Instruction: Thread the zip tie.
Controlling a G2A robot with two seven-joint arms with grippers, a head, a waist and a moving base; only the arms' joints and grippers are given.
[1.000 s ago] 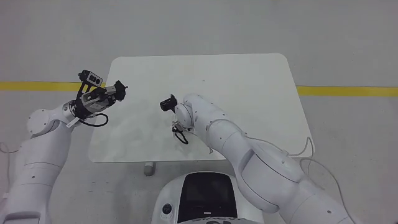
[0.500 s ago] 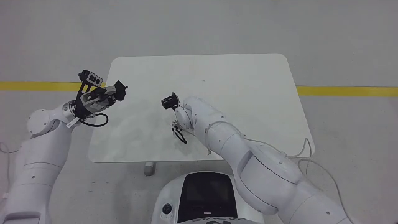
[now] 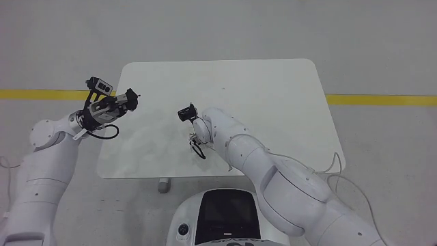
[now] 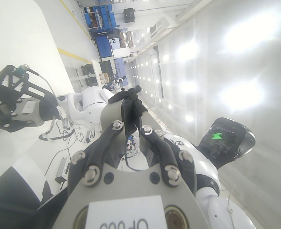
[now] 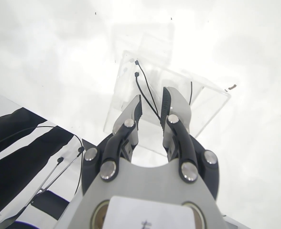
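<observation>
My right gripper (image 5: 151,102) hangs open just above a clear plastic box (image 5: 211,110) on the white table (image 3: 259,82). Two thin black zip ties (image 5: 144,89) lie in the box and run between the open fingers, their heads pointing away from the gripper. A third tie (image 5: 191,91) lies against the box's far wall. In the top view the right gripper (image 3: 184,113) is near the table's middle. My left gripper (image 3: 132,98) is held above the table's left edge. Its fingers (image 4: 121,110) are shut on a black zip tie (image 4: 128,144) whose tail loops back toward the palm.
The table's near edge (image 5: 39,122) runs close behind the right gripper, with thin black cables (image 5: 59,159) hanging past it. Bare tabletop (image 3: 273,102) stretches to the far and right sides. The right arm's black wrist camera bracket (image 4: 11,89) stands across from the left gripper.
The right gripper has shifted very slightly to the right over the table. The left arm has stayed where it was.
</observation>
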